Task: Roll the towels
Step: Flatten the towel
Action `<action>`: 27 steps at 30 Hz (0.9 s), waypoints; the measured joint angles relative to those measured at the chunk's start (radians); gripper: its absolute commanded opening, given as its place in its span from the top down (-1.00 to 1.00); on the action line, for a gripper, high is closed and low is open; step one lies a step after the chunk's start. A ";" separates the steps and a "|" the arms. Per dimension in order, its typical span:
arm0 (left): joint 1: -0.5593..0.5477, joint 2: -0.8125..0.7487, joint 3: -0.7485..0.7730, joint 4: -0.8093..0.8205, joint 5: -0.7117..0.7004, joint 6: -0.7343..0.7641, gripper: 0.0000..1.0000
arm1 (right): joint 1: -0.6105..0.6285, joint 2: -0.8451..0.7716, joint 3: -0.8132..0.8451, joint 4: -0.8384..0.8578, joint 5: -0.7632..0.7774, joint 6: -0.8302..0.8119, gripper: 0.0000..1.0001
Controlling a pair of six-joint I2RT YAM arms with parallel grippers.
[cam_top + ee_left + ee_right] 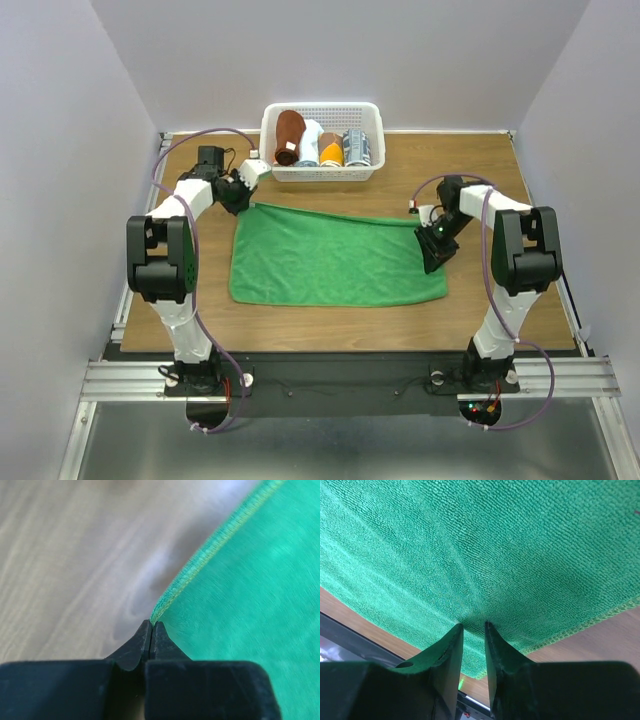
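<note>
On the wooden table (500, 190), the green towel (335, 258) lies spread flat, long edge left to right. Left gripper (151, 625) sits at its far left corner, fingers pressed fully together; the hemmed corner touches the tips, but whether cloth is nipped cannot be told. Right gripper (472, 625) is close to the near right corner, fingers narrowly parted, with puckered cloth lying under the tips. The reddish-brown towel (289, 135) stands rolled in the white basket (320, 173), at its left end.

left claw (151, 625) clamped, right claw (473, 625) slightly open
</note>
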 measured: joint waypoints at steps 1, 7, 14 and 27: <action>0.004 0.017 0.014 0.024 -0.001 -0.032 0.81 | 0.000 -0.002 -0.002 0.000 0.002 -0.002 0.39; 0.011 0.145 0.098 0.106 -0.029 -0.156 -0.14 | 0.000 -0.013 -0.004 -0.006 0.002 -0.014 0.27; 0.024 0.088 0.050 0.106 -0.027 -0.191 -0.11 | -0.002 -0.071 0.115 -0.012 -0.042 -0.002 0.32; -0.006 -0.154 -0.160 -0.032 0.066 -0.066 0.45 | -0.002 0.094 0.342 0.109 -0.022 0.103 0.68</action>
